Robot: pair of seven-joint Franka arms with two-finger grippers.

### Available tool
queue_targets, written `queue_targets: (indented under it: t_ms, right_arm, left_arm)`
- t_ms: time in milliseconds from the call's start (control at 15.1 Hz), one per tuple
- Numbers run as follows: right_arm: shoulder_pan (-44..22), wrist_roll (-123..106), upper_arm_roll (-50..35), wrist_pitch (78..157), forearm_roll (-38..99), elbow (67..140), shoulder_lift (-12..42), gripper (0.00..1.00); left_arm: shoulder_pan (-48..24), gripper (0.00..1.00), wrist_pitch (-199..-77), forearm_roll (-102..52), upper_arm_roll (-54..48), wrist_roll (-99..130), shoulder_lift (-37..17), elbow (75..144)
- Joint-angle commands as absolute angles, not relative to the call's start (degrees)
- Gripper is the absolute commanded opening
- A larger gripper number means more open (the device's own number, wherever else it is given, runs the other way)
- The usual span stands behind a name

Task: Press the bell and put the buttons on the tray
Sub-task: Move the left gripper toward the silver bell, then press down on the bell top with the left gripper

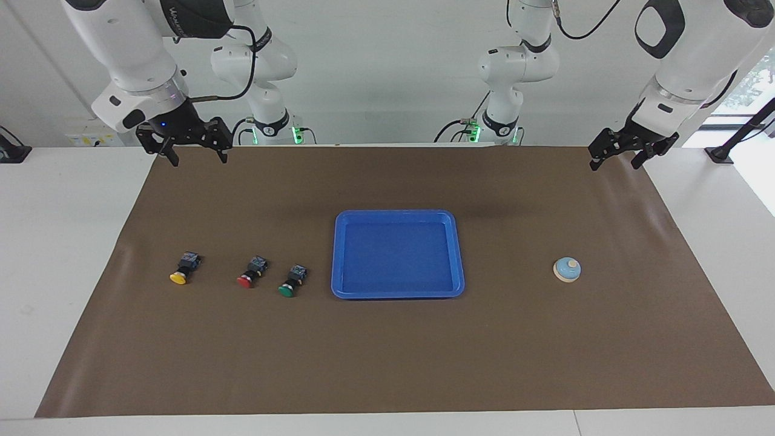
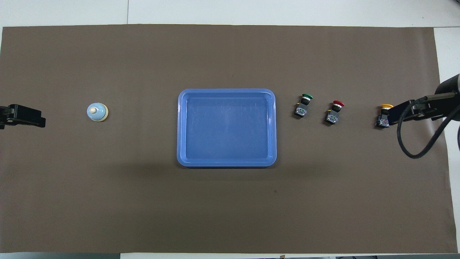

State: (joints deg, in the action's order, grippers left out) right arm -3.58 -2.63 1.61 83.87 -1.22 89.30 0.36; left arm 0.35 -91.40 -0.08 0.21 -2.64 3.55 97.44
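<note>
A bright-blue tray (image 1: 396, 213) (image 2: 226, 90) lies mid-table with nothing in it. Three buttons lie on their sides in a row toward the right arm's end: green (image 1: 292, 281) (image 2: 303, 105) closest to the tray, then red (image 1: 251, 274) (image 2: 334, 112), then yellow (image 1: 181, 270) (image 2: 384, 115). The light-blue bell (image 1: 567, 269) (image 2: 97, 112) stands alone toward the left arm's end. My right gripper (image 1: 198, 158) (image 2: 402, 112) hangs open above the mat's edge by its base, holding nothing. My left gripper (image 1: 616, 165) (image 2: 21, 116) hangs open and unladen above the middle of the mat's edge at its own end.
A brown mat (image 1: 387, 363) covers most of the white table (image 1: 60, 242). The right arm's black cable (image 2: 413, 151) loops down over the mat's end. A black stand (image 1: 720, 154) sits at the table corner past the left gripper.
</note>
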Motion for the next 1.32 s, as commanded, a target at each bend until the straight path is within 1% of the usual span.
queue_targets:
  t_ms: [0,265,331,397,463,529,926,1059,1191,1257]
  right_arm:
    - [-2.37,-1.85,0.70,83.76,-0.35,90.70,-0.97,1.00]
    - [-2.37,-1.85,0.70,83.76,-0.35,90.70,-0.97,1.00]
    - [-2.37,-1.85,0.70,83.76,-0.35,90.62,-0.97,1.00]
    - [-2.37,-1.85,0.70,83.76,-0.35,90.70,-0.97,1.00]
    - [-2.37,-1.85,0.70,83.76,-0.35,90.70,-0.97,1.00]
    - [-2.37,-1.85,0.70,83.76,-0.35,90.70,-0.97,1.00]
    - [-2.37,-1.85,0.70,83.76,-0.35,90.70,-0.97,1.00]
    - [-2.37,-1.85,0.70,83.76,-0.35,90.70,-0.97,1.00]
    - [-2.37,-1.85,0.70,83.76,-0.26,90.70,-0.97,1.00]
    - [-2.37,-1.85,0.70,83.76,-0.35,90.70,-0.97,1.00]
  left_arm:
    - [0.35,1.00,-92.46,-0.44,0.35,-3.51,4.66,98.53]
    - [-0.35,1.00,-92.89,-0.44,0.26,-2.90,4.66,98.87]
    - [-0.26,0.94,-94.21,-0.35,0.18,-2.99,4.75,99.49]
    - [0.00,0.57,-96.74,-0.44,0.18,-2.90,4.57,100.10]
    - [0.00,0.24,-98.86,-0.44,0.18,-2.99,4.05,101.41]
    - [0.35,0.00,-100.97,-0.44,0.18,-3.08,2.56,101.43]
    - [1.14,0.00,-116.43,-0.44,0.18,-3.25,-11.31,101.51]
    - [1.32,0.00,-121.26,-0.44,0.26,-3.25,-12.91,104.31]
    - [0.71,0.00,-123.83,-0.44,0.26,-2.90,-15.37,104.94]
    - [0.53,0.00,-123.84,-0.35,0.35,-2.81,-15.64,105.55]
